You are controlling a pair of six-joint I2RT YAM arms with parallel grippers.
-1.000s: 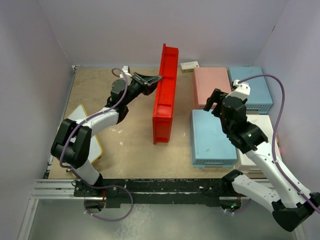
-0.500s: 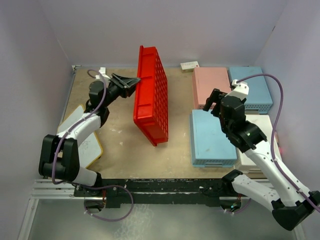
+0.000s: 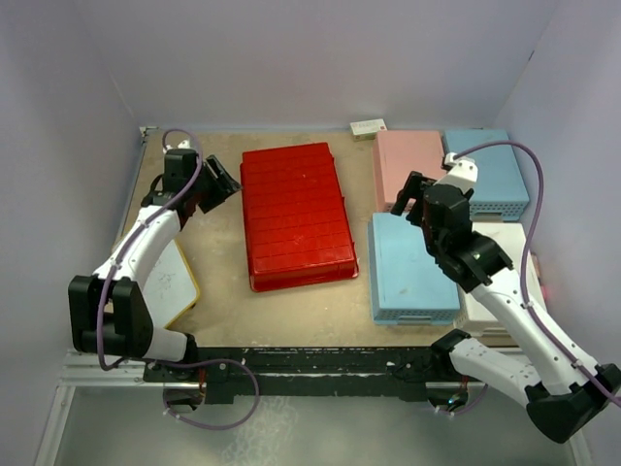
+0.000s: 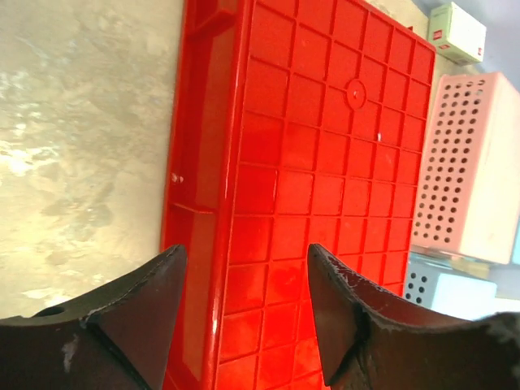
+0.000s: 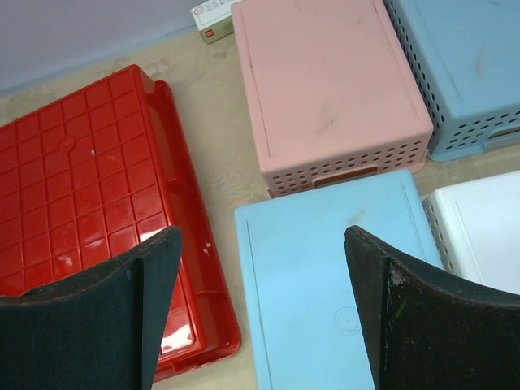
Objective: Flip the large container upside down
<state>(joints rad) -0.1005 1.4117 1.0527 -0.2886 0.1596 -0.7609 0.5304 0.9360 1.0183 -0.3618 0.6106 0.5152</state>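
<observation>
The large container (image 3: 296, 216), a red tray, lies flat in the middle of the table with its grid-ribbed underside (image 4: 325, 162) facing up. My left gripper (image 3: 218, 184) hovers just off the tray's far left edge. Its jaws stand open with nothing between them, and the left wrist view looks down past them (image 4: 245, 252) onto the tray's rim. My right gripper (image 3: 415, 199) is open and holds nothing above the near light-blue basket (image 5: 341, 276). The tray's right side (image 5: 81, 179) shows at the left of the right wrist view.
On the right, bottoms up, sit a pink basket (image 3: 409, 167), two light-blue baskets (image 3: 412, 267) (image 3: 490, 170) and a white one (image 3: 500, 282). A small white box (image 3: 369, 127) is by the back wall. A yellow-edged white board (image 3: 170, 282) lies at the near left.
The tray stood on its long edge, tipped over to the left and now lies flat, underside up. My left gripper let go of its rim, opened and drew back left. The right arm stayed put.
</observation>
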